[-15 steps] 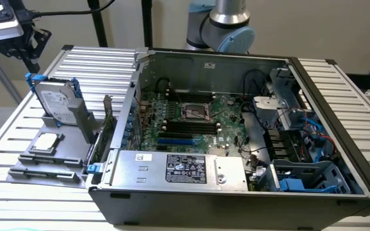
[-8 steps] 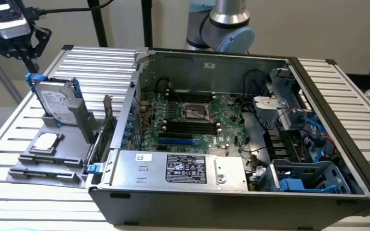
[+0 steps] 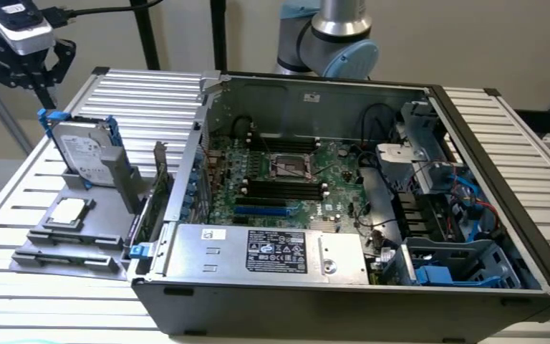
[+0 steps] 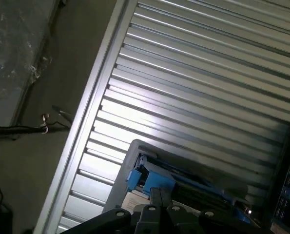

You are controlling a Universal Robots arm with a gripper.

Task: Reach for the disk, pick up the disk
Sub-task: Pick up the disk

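We see the gripper [image 3: 39,80] at the exterior view's upper left, closed with its fingers drawn together and gripping nothing. It hangs just above the disk [image 3: 84,152], apart from it. The disk stands upright on edge in a grey fixture [image 3: 114,188] on the slatted metal counter [image 3: 504,129], to the exterior view's left of the open computer case [image 3: 351,294]. Its white label faces the camera, and bright blue rails run along its sides. Lower on the same fixture, a small square silver chip [image 3: 69,210] lies flat. Inside the case we make out the motherboard [image 3: 289,175] and, nearer the camera, the power supply [image 3: 266,251]. In the wrist view, the gripper [image 4: 157,197] sits close over the disk [image 4: 141,178] at its blue rail, with the counter's slats stretching beyond.
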